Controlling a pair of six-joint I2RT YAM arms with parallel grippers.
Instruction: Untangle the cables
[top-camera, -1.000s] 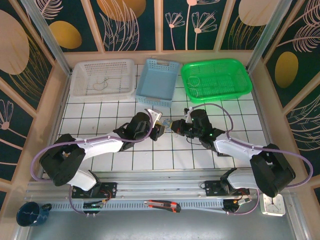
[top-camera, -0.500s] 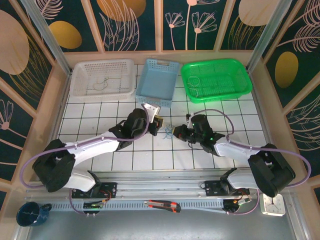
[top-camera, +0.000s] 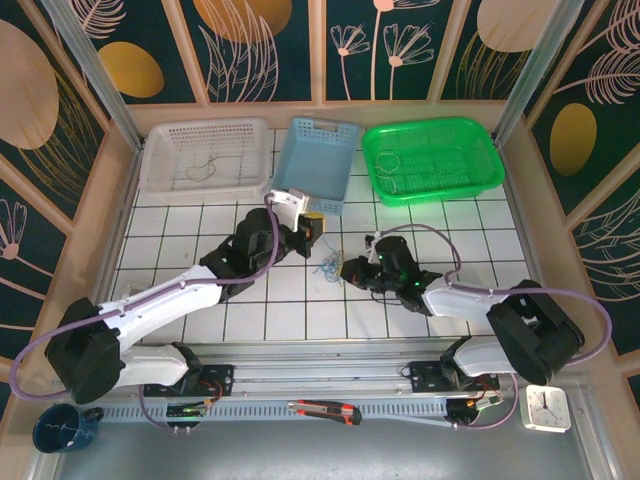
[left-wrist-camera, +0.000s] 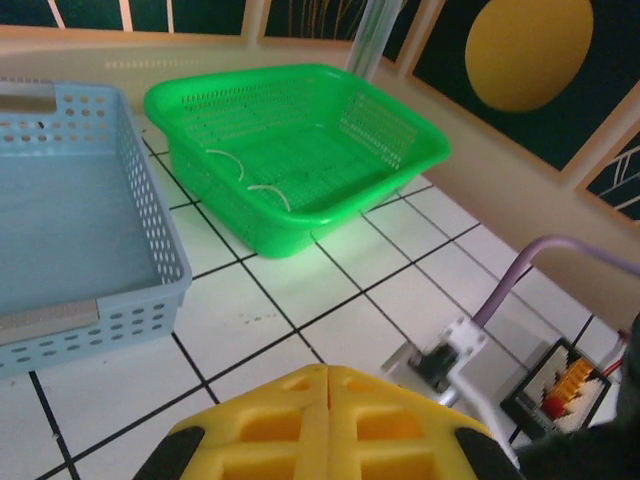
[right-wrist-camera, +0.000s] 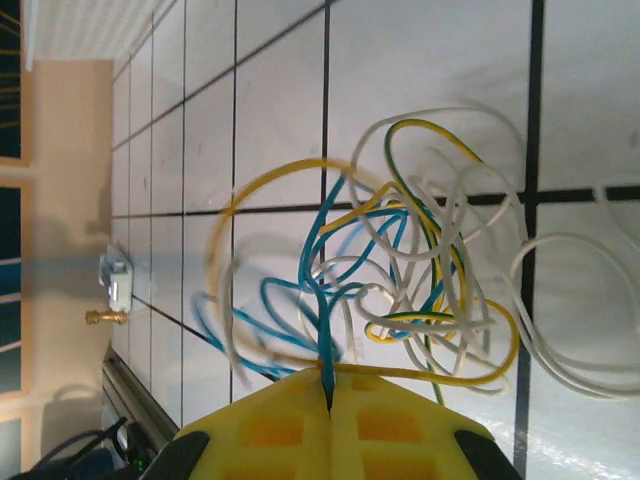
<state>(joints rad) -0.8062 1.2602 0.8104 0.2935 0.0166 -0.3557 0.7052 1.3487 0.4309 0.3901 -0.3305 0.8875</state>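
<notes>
The cables (top-camera: 328, 268) lie as a small blue, yellow and white tangle on the white tiles between the two arms. My right gripper (top-camera: 346, 270) sits at the tangle's right edge. In the right wrist view the right gripper (right-wrist-camera: 328, 384) is shut on a blue cable (right-wrist-camera: 322, 300) that runs up into the cables (right-wrist-camera: 420, 270). My left gripper (top-camera: 312, 222) hovers farther back, near the blue basket and apart from the tangle. In the left wrist view the left gripper (left-wrist-camera: 327, 372) is shut, its yellow fingers pressed together with a thin cable between them.
A white basket (top-camera: 160, 150), a blue basket (top-camera: 316, 165) and a green basket (top-camera: 432, 157) line the far edge. Pale wires (left-wrist-camera: 250, 175) lie in the green basket (left-wrist-camera: 400, 130). A cutter (top-camera: 325, 410), a clock (top-camera: 545, 408) and a mug (top-camera: 60, 428) sit by the near rail.
The grippers met over the tangle a second ago. The left gripper has drawn back toward the blue basket. The right gripper has shifted nearer with the tangle.
</notes>
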